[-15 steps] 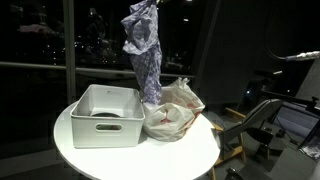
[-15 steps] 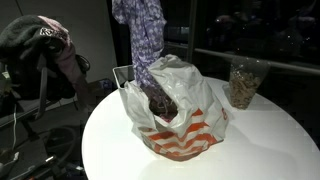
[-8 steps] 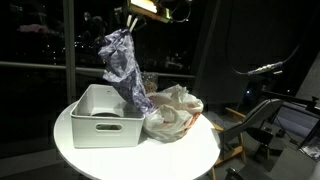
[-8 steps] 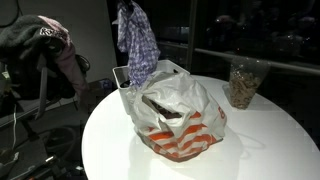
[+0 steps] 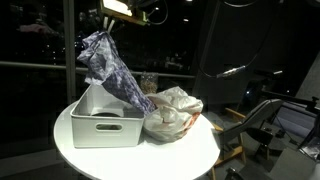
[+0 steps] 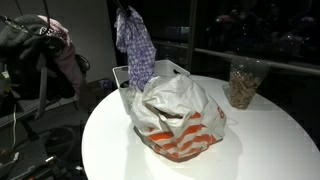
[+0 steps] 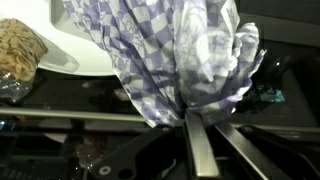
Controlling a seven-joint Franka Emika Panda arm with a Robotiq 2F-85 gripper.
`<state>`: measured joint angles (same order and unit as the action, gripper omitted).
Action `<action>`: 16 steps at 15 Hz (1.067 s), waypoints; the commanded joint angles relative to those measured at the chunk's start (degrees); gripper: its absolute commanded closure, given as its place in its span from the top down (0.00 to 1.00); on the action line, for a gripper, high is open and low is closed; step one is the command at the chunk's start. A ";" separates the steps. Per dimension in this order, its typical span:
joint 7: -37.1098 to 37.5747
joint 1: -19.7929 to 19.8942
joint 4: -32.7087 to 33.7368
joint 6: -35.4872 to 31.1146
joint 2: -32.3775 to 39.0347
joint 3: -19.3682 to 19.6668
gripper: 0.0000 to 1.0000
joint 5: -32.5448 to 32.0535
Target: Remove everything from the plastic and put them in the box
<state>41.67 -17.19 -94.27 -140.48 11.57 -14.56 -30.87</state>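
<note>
checkered purple-white cloth (image 5: 113,72) hangs from the claw (image 5: 101,32), clamped on its top, above the white box (image 5: 100,128); plastic bag (image 5: 173,112) sits just beside.

Below the gripper (image 5: 105,28) stands a round white table (image 5: 65,142); behind it, tall dark windows (image 5: 40,45) show scattered night lights — off to its side in an exterior view, a heap of clothes (image 6: 45,45).

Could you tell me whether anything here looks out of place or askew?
Only the checkered cloth: pinched in the gripper, it hangs slanted above the box, with its lower end by the crumpled plastic bag rather than over the box's middle. Nothing looks spilled or damaged.
</note>
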 commanded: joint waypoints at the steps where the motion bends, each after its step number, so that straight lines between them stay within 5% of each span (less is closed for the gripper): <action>1: 2.74 -3.78 6.56 2.39 -1.26 3.16 0.01 -4.44; 6: 17.99 -9.29 11.03 9.82 -4.30 0.92 0.01 -19.51; 10: 22.43 -11.89 13.29 17.10 -2.69 -3.22 0.02 -25.10; 13: 24.23 -12.24 10.14 19.04 -1.34 -4.43 0.02 -25.02; 14: 20.07 -7.75 7.80 14.24 -1.93 -1.77 0.02 -22.39; 16: 20.93 -6.46 6.23 14.25 -0.45 -0.32 0.02 -23.26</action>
<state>63.72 -27.57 -86.21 -122.59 9.92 -17.33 -53.74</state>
